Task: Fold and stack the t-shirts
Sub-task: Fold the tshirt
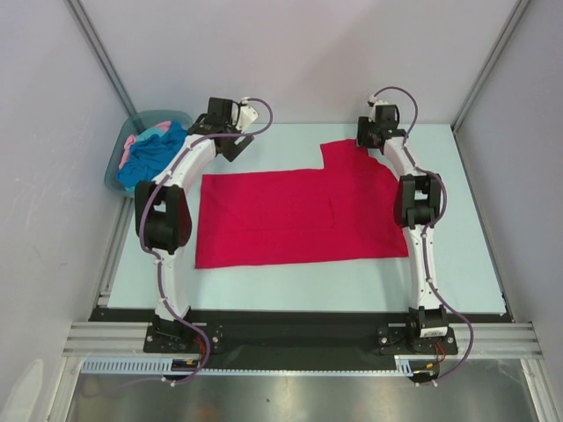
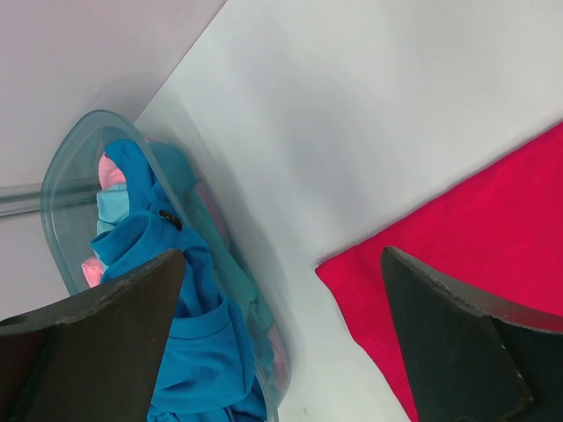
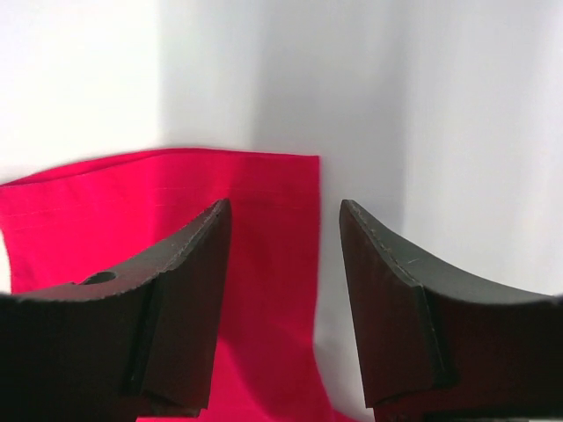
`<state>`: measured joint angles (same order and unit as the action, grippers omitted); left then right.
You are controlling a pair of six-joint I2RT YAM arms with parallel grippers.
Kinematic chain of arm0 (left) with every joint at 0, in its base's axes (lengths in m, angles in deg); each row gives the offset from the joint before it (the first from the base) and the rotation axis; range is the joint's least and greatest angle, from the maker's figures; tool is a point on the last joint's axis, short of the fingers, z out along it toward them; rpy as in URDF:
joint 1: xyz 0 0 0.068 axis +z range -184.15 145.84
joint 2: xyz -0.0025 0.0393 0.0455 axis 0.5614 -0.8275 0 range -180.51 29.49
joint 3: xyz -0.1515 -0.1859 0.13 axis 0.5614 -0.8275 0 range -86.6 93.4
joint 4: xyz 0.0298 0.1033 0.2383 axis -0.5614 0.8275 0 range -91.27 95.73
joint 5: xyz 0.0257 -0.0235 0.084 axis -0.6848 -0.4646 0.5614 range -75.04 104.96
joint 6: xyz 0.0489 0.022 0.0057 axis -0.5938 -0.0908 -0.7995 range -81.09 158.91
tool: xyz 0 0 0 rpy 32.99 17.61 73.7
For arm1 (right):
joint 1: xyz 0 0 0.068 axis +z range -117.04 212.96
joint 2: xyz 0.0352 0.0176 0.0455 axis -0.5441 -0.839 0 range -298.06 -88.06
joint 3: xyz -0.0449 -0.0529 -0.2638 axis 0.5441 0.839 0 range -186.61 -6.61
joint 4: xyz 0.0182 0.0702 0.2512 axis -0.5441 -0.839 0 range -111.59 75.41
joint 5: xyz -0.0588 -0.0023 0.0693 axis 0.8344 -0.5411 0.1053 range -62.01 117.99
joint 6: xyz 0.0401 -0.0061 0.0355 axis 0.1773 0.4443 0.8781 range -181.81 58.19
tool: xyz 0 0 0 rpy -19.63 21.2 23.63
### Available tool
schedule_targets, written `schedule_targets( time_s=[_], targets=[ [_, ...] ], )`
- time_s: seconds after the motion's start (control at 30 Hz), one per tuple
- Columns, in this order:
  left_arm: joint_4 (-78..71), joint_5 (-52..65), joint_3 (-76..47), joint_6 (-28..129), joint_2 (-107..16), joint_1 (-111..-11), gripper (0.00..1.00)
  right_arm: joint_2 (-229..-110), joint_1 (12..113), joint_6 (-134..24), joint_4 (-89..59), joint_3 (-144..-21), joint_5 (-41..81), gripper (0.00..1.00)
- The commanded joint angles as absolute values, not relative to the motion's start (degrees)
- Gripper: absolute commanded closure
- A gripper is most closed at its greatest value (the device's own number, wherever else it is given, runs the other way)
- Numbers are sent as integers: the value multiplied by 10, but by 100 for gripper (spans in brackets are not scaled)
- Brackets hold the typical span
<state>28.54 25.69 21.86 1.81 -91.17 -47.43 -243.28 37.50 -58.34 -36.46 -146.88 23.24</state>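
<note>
Red t-shirt [image 1: 290, 215], blue t-shirt [image 1: 151, 156], pink t-shirt, pale teal t-shirt: at least four total. Tub [image 1: 167, 114]: one.

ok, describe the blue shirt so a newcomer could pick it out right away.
Start at the table, where a big red shirt lies spread flat in the middle. At its far left corner sits a grey-teal tub. The blue shirt is the crumpled turquoise heap filling it, bunched over a paler pink shirt, not laid flat.

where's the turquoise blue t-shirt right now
In the top view, the turquoise-blue cloth t-shirt sits bunched in the grey-teal plastic tub at the far left, left of the left arm.
</note>
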Motion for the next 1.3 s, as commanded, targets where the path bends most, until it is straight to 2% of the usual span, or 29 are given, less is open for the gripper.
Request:
schedule_targets(
  time_s=[0.0,0.3,0.5,0.6,0.73,0.9,1.03,1.13,1.27],
  targets=[
    [282,267,228,11,-891,-480,0,-2440,388,-579,-342,-1480,236,43],
    [280,266,233,9,-890,-483,0,-2442,398,-582,-330,-1484,259,46],
    [280,253,213,-4,-879,-486,0,-2441,399,-586,-324,-1483,318,48],
    [278,251,203,-12,-876,-486,0,-2439,398,-588,-322,-1483,338,59],
    [277,241,199,-10,-872,-486,0,-2435,395,-588,-317,-1481,342,86],
    [277,238,201,-9,-873,-488,0,-2434,394,-594,-316,-1480,350,100],
    [277,235,192,-18,-870,-490,1,-2428,393,-600,-316,-1479,355,100],
    [276,236,176,-41,-868,-490,7,-2416,394,-609,-315,-1474,353,100],
    [285,221,137,-139,-862,-489,7,-2396,400,-633,-315,-1460,346,100]
  ],
)
